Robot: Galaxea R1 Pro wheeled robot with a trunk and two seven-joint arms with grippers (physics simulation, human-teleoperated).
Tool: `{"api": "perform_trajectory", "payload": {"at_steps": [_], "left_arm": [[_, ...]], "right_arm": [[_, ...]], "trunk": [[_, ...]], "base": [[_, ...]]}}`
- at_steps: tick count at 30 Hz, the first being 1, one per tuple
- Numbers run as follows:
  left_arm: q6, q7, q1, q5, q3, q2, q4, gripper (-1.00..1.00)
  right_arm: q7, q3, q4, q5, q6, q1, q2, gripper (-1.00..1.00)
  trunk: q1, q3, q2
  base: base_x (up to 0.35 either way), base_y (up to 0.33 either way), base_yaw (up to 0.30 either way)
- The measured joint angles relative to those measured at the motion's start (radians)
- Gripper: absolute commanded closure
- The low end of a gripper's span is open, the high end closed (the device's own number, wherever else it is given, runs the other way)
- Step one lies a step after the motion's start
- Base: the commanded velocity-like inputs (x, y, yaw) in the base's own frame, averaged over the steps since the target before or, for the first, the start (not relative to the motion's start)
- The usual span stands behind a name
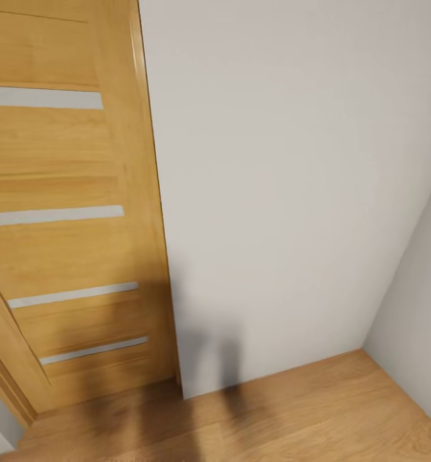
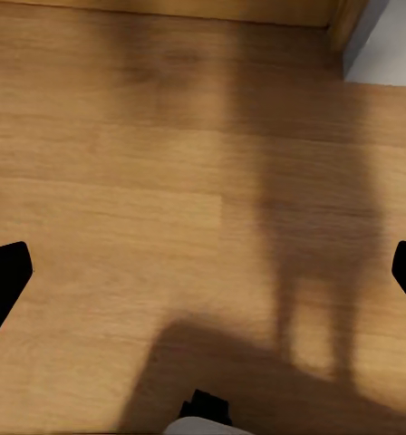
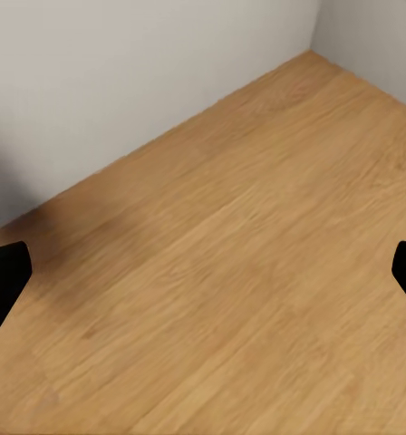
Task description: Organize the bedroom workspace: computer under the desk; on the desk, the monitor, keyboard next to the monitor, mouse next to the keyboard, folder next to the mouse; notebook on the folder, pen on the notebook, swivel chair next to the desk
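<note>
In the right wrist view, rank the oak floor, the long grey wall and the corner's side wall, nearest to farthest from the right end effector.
1. Oak floor, directly beneath the open right end effector.
2. Long grey wall, ahead of it.
3. Side wall, beyond the far corner.

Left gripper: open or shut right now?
Open. The left gripper has its black fingertips far apart at opposite picture edges, only oak floor between.

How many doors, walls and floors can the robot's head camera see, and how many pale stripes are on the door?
Oak door: 1
Pale stripes on the door: 4
Grey walls: 2, the big one and the side one
Oak plank floor: 1
Total: 8
</note>
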Motion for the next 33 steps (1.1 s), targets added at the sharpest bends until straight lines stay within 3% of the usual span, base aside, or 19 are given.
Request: {"api": "perform_trajectory", "payload": {"at_steps": [7,11,12,13,17,21,33], "left_arm": [[0.0,0.001,0.001,0.0,0.001,0.001,0.0,-1.0],[0.0,0.002,0.001,0.001,0.002,0.001,0.0,-1.0],[0.0,0.002,0.001,0.001,0.002,0.002,0.0,-1.0],[0.0,0.002,0.001,0.002,0.003,0.003,0.0,-1.0],[0.0,0.002,0.001,0.002,0.003,0.003,0.0,-1.0],[0.0,0.002,0.0,0.002,0.003,0.004,0.0,-1.0],[-0.002,0.001,0.0,0.006,0.005,0.005,0.0,-1.0]], "right_arm": [[-0.001,0.002,-0.001,0.004,-0.01,0.0,-0.001,-1.0],[-0.004,0.006,0.015,0.096,-0.008,0.0,0.003,-1.0],[-0.008,0.007,0.035,0.169,-0.007,0.0,0.003,-1.0],[-0.01,0.006,0.042,0.205,-0.007,0.0,0.004,-1.0],[-0.01,0.005,0.053,0.284,-0.007,0.0,0.005,-1.0],[-0.008,0.006,0.06,0.306,-0.006,0.0,0.005,-1.0],[-0.008,0.006,0.066,0.312,-0.004,0.0,0.007,-1.0]], "trunk": [[0.0,-0.004,0.0],[0.0,-0.007,0.0],[0.0,-0.007,0.0],[0.0,-0.008,0.0],[0.0,-0.01,0.0],[0.0,-0.012,0.0],[0.0,-0.02,0.0]], "base": [[0.0,0.0,0.252],[0.0,0.0,0.259],[0.0,0.0,0.26],[0.0,0.0,0.26],[0.0,0.0,0.26],[0.0,0.0,0.26],[0.0,0.0,0.26]]}}
